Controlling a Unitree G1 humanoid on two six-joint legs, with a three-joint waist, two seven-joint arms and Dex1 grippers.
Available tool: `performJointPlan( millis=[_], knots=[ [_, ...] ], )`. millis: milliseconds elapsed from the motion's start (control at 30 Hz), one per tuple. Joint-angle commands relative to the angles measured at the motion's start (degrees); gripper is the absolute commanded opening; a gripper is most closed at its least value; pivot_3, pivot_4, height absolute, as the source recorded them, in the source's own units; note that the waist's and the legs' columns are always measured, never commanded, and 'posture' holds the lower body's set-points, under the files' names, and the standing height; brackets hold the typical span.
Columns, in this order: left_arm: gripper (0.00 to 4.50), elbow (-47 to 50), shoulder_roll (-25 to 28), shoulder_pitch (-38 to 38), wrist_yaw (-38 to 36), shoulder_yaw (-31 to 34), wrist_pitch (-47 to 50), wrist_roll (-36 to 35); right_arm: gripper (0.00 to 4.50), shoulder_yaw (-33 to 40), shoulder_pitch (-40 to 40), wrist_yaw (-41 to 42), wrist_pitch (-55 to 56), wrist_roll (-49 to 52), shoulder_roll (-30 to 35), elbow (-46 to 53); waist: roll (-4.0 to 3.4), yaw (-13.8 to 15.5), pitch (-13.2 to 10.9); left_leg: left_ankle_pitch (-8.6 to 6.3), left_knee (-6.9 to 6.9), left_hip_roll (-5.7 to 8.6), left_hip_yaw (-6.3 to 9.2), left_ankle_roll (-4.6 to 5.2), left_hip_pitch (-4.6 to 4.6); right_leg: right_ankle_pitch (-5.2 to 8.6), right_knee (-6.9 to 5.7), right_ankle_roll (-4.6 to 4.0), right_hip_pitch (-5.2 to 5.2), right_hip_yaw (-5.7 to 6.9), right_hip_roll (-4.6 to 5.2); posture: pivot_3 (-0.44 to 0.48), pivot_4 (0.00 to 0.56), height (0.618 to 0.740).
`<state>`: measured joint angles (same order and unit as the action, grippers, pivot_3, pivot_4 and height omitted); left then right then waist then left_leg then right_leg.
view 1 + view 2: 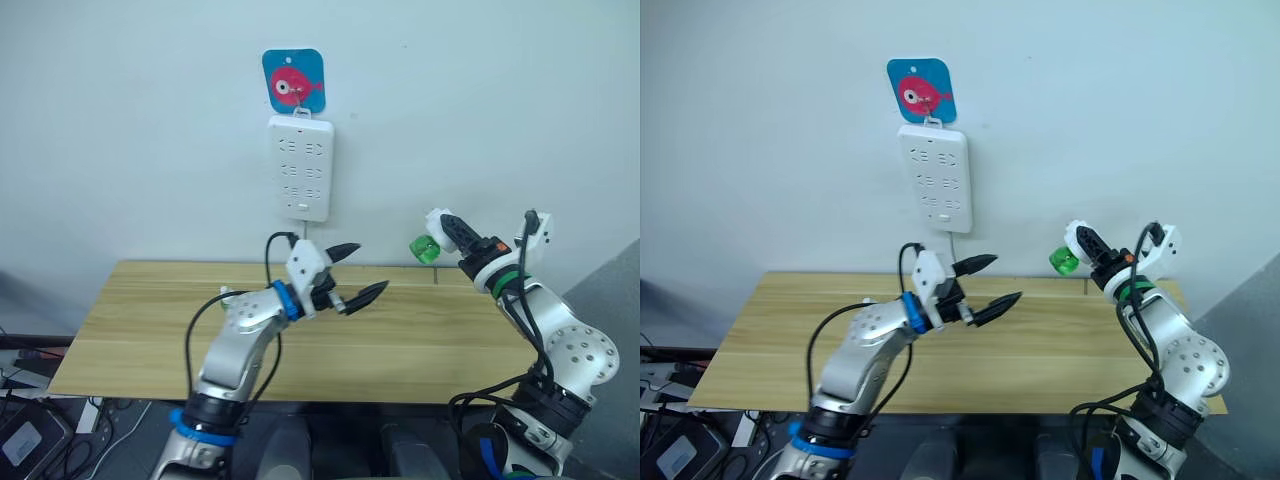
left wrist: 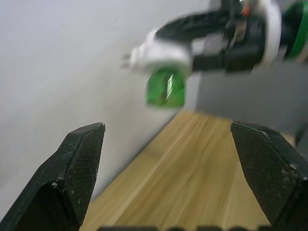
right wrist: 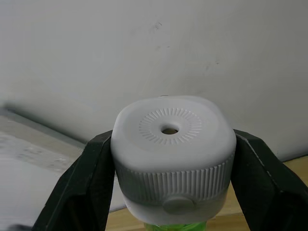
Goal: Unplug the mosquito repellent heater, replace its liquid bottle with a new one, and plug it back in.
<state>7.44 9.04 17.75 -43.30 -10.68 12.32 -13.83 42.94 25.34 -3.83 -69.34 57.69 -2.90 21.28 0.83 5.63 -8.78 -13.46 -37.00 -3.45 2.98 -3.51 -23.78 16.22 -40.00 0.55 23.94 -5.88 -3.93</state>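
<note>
L end effector (image 1: 348, 273) agape, R end effector (image 3: 168, 192) gripping heater (image 3: 173, 154)

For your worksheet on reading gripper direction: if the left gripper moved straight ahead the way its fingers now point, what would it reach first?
Probably the mosquito repellent heater with its green bottle, held up by the right gripper. The open left gripper points toward it over the table; depth is unclear.

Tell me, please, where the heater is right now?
The heater is in the right gripper, held in the air at the table's far right end near the wall, its green bottle attached, unplugged from the power strip.
</note>
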Motion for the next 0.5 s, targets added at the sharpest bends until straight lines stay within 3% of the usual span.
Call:
performJointPlan(
  millis=[33,267,500],
  knots=[
    [4.45,-1.9,-2.5,1.5,0.6,-2.9,-1.7,0.1,2.96,1.2,-1.3,-6.3,0.0,15.0,0.1,0.8,-0.02,-0.8,0.0,0.00,0.02,0.00,0.00,0.01,0.01,0.00,0.00,0.00,0.00,0.00,-0.01,0.235,0.155,0.740],
    [4.45,-7.9,-6.8,5.7,2.2,-4.1,-4.6,0.5,2.96,-4.5,-5.2,-16.6,6.8,29.6,3.5,1.0,-0.17,-2.7,-0.1,0.00,0.06,0.00,0.02,0.03,-0.03,0.05,0.00,0.08,0.03,0.00,-0.03,0.202,0.157,0.740],
    [4.45,-11.7,-8.9,6.9,4.0,-4.2,-8.0,1.6,2.96,-11.9,-8.9,-21.2,14.6,37.9,8.3,2.4,-0.18,-2.9,-0.1,0.00,0.05,0.02,0.02,0.03,0.00,0.17,0.04,0.30,-0.04,-0.02,-0.03,0.196,0.163,0.740]
  ],
)
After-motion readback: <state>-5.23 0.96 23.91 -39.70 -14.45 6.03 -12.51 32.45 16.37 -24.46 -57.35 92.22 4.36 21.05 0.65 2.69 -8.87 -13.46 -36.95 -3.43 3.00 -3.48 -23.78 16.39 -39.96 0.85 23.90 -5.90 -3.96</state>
